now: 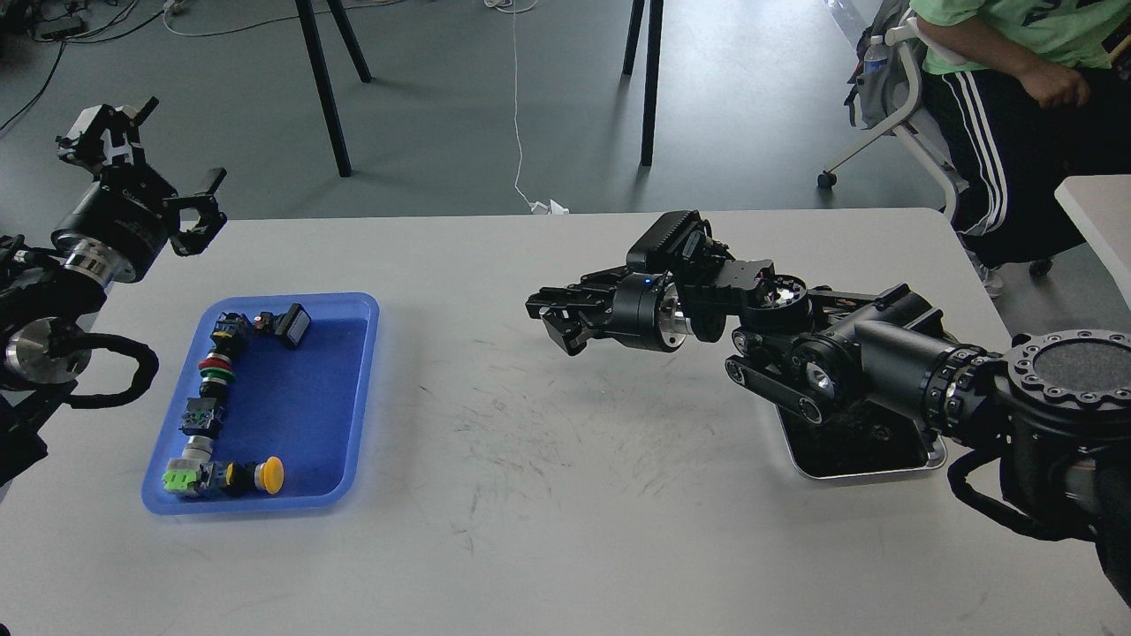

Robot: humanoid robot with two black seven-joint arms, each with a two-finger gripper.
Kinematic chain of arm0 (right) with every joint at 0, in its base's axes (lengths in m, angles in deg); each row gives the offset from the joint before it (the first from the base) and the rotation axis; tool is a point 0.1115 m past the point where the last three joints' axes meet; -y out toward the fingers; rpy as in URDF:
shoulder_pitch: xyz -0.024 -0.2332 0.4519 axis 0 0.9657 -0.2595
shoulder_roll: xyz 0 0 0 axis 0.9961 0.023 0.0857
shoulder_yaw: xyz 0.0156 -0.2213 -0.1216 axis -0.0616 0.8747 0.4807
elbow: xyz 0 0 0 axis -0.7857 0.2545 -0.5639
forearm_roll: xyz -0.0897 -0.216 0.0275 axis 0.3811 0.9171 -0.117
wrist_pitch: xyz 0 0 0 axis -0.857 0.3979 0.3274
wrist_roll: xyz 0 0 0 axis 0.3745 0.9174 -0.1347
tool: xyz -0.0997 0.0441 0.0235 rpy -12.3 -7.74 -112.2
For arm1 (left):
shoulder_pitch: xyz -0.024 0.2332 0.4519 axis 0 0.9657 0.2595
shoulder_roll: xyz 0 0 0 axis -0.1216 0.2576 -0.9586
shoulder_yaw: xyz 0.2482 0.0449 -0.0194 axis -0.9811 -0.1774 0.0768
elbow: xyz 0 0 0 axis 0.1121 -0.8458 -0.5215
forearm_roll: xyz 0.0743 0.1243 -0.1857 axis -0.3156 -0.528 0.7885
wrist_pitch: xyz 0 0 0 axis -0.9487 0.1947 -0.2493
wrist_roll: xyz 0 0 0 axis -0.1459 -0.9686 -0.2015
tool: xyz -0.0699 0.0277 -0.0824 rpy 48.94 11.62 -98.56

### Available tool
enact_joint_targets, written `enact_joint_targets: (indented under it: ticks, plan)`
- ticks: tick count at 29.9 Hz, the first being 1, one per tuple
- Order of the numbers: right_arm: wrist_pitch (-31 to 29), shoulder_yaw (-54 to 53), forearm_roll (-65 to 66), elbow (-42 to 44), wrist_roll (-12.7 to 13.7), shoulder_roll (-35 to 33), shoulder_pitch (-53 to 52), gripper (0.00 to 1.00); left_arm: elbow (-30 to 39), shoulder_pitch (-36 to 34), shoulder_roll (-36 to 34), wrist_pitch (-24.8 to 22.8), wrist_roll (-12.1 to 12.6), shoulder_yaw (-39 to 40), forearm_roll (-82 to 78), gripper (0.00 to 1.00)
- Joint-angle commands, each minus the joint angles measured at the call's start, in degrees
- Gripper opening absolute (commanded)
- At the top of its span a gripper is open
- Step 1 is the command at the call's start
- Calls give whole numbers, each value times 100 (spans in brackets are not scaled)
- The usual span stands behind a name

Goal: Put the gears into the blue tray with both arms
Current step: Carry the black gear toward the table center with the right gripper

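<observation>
From the head view, much of our silver metal tray (870, 468) is hidden: our right arm (884, 367) lies across it, so only its near edge and a strip of dark floor show. A small dark shape sits in that strip, too blurred for us to call it a gear. We cannot make out the gears anywhere else either; if one is pinched in a claw, it is too small and dark to tell. Our left arm (53, 291) is cut off by the left edge of the view, and our right shoulder by the right edge.

Our right claw (555, 322) hangs above the bare white tabletop (565, 530), near its middle, pointing left toward the blue tray (353, 309). Its dark fingers lie close together, yet we cannot tell whether they are clenched or grasping anything. It touches nothing we can see.

Our left claw (155, 150) is raised past the far left corner of the tabletop, its fingers spread wide apart and holding nothing.

The blue tray rests on the left part of the tabletop, well apart from both claws. Along its left and near sides lies a row of colourful parts, one with a yellow cap (272, 474).

A seated person (1016, 79) shows at the far right, the head cut off.
</observation>
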Motion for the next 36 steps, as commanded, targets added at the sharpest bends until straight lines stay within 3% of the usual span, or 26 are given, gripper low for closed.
enact_joint_targets:
  ticks: [1, 9, 26, 30, 34, 36]
  plan:
    - [-8, 1, -5, -204, 1, -1, 92, 1, -2, -2, -12, 0, 0, -1, 0, 99]
    - [-61, 62, 39, -722, 1, -1, 241, 1, -2, -2, -74, 0, 0, 87, 8, 98]
    - [-175, 300, 92, -740, 1, -1, 522, 5, 129, 33, -654, 0, 8, 219, 0, 99]
    - [-201, 300, 83, -732, 1, -1, 540, 13, 165, 68, -663, 0, 8, 228, 8, 99]
    - [-201, 300, 65, -749, 1, -1, 540, 28, 165, 68, -672, 0, 8, 237, 8, 99]
    - [-201, 300, 65, -758, 1, -1, 540, 29, 165, 77, -672, 0, 0, 237, 8, 99]
